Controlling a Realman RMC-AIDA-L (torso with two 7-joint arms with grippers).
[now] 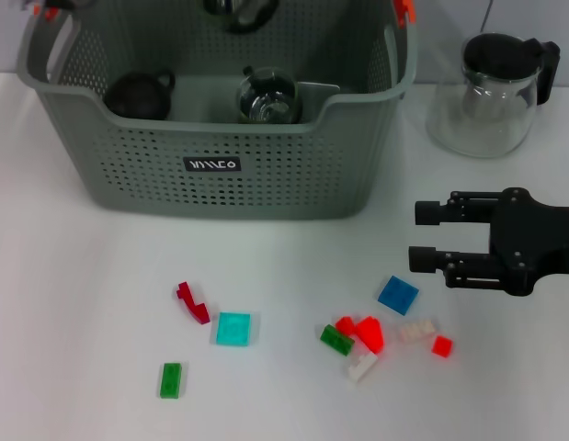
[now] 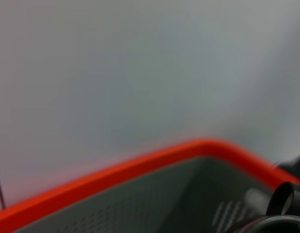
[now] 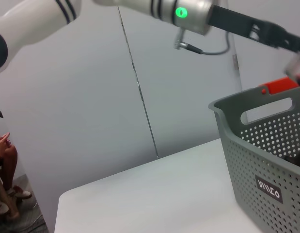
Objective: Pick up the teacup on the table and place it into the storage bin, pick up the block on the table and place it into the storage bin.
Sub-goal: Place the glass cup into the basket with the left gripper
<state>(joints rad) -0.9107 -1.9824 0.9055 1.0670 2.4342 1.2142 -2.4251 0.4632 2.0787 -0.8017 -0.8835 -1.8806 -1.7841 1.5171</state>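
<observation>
Standing at the back of the white bench [image 1: 73,303] is the storage bin [image 1: 220,165], a grey-green perforated basket with orange handle clips and a small dark label.

Contents of the bin: one dark rounded teapot-like vessel [image 1: 139,95] on the robot's left side, and one glass vessel [image 1: 267,96] near the middle. Whether either is the teacup cannot be told; no teacup is seen on the bench, and whether that half of the task is done cannot be told either.

Blocks left on the bench, none yet binned:
- dark red piece [image 1: 192,302], cyan square [image 1: 233,328] and green brick [image 1: 171,379], in a loose group towards the robot's left;
- blue square [image 1: 397,295], red piece [image 1: 366,332], dark green brick [image 1: 336,340], two white bricks [image 1: 416,331] and a small red cube [image 1: 441,345], clustered towards the right.

Right pincer [image 1: 420,236]: black, held level above the bench, just beside the blue square and well apart from the bin. Its two fingers are parted and nothing is held between them. It is judged to be placed for a first block pick.

Left pincer: seen at the upper right of the right wrist view. The left wrist view shows the bin's orange-edged rim [image 2: 140,162] along its bottom, so that arm is judged to be above the bin.

Glass jug [image 1: 494,92] with a black lid: stood to the bin's right, no part of the task.
</observation>
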